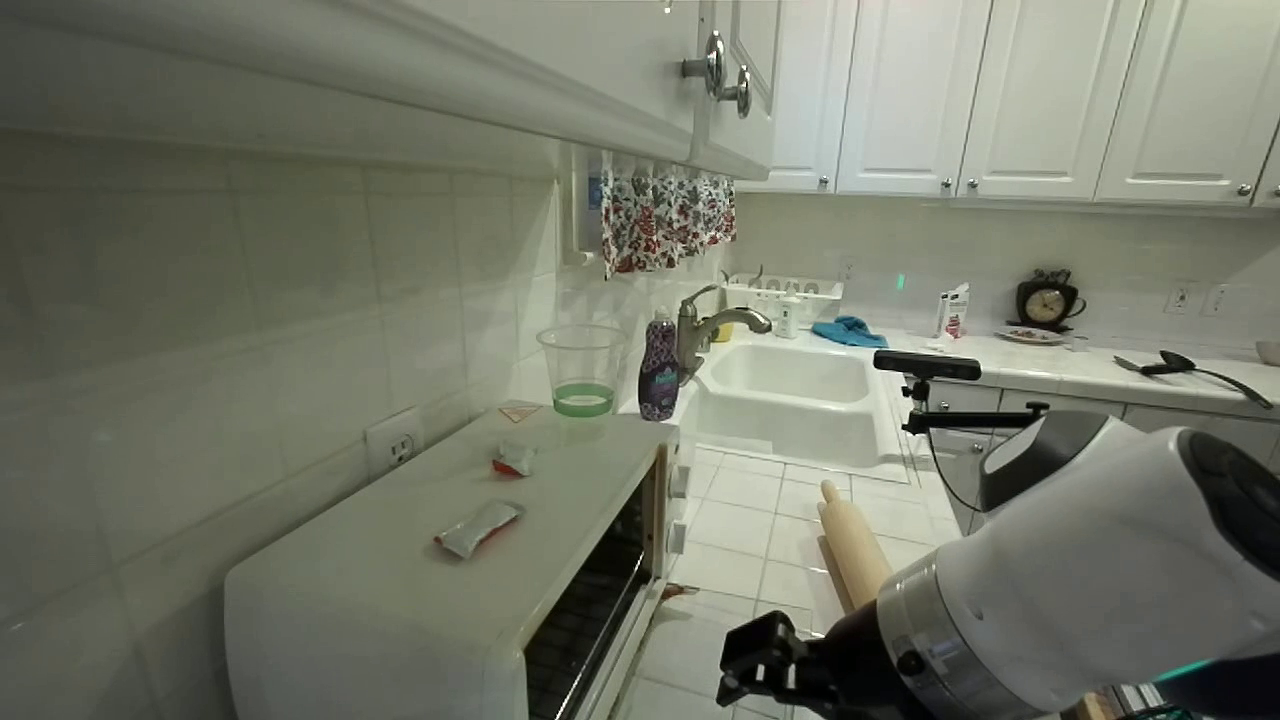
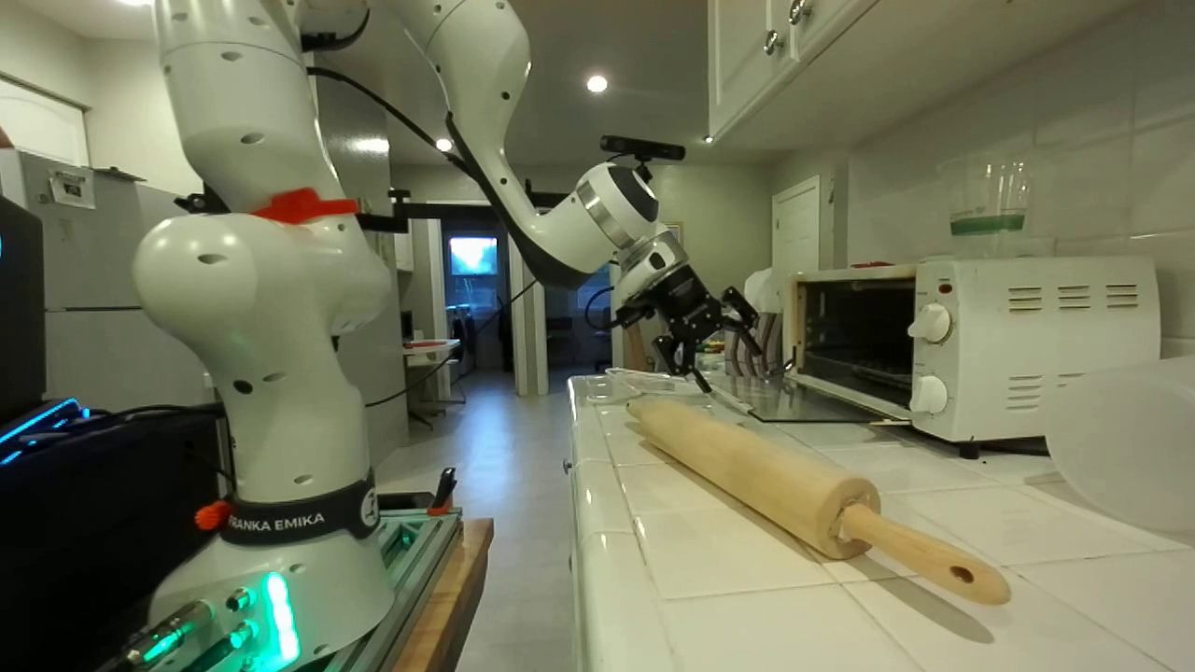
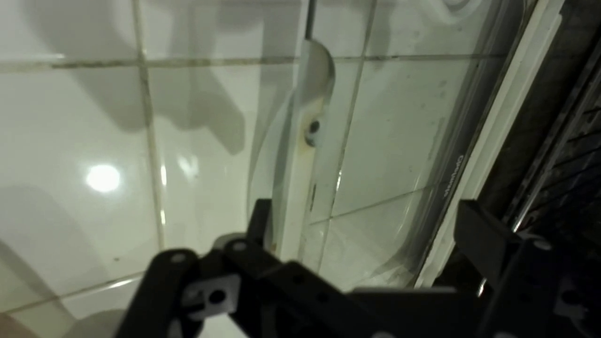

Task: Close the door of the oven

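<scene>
On a tiled bench (image 2: 747, 560), a white toaster oven (image 2: 976, 347) with glass door (image 2: 822, 403) lowered, reaching out level from the foot of the front, wire rack (image 3: 580, 155) visible inside. In front of the toaster oven, near the outer edge of the door, the claw (image 3: 364, 211) of a white Franka Emika arm (image 2: 481, 84). Grips nothing, with fingers (image 3: 259, 220) spread wide: in the wrist view, one beside the outer rail (image 3: 300, 169) of the door, the opposite one lined up with the pale sill (image 3: 495, 138) of the toaster oven. Impossible to tell: contact between finger and rail. In both exterior views, a wooden rolling pin (image 2: 756, 474) lying on the bench in front of the toaster oven, toward the end bearing two dials (image 2: 931, 323). On top of the toaster oven, a silver-and-red packet (image 1: 480, 528) and a smaller packet (image 1: 515, 460). At the dial end of the toaster oven, a clear plastic tub (image 1: 580, 358) with green at the bottom, its exact footing unclear. Just past that end, a purple squeeze bottle (image 1: 658, 372), then a metal faucet (image 1: 690, 345) and a white double-bowl sink (image 1: 790, 397).
</scene>
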{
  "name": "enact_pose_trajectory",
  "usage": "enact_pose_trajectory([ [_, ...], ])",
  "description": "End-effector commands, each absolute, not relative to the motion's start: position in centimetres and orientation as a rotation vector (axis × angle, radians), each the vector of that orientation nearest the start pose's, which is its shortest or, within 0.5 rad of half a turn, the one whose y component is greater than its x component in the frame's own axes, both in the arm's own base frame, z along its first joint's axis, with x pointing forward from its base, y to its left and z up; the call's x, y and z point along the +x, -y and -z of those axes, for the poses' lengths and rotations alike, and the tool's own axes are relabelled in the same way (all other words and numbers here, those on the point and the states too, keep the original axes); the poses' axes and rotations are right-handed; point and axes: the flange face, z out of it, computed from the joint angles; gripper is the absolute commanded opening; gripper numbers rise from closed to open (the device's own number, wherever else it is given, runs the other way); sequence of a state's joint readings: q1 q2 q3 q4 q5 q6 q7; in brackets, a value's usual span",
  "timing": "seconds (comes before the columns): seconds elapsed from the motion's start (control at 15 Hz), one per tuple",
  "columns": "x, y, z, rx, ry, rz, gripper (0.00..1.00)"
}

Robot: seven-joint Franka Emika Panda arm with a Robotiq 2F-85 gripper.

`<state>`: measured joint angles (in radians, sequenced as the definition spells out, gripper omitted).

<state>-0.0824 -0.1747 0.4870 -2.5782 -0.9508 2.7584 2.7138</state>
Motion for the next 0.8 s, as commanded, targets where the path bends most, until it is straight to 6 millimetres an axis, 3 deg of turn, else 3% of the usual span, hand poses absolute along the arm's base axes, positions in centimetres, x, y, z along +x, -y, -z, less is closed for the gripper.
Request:
enact_pose_trajectory([
  [0.0, 40.67, -20.48, -34.02, -2.010, -1.873, 0.791, 1.00],
  [0.73, 40.93, -19.99, -33.16, -2.000, -1.884, 0.737, 1.00],
])
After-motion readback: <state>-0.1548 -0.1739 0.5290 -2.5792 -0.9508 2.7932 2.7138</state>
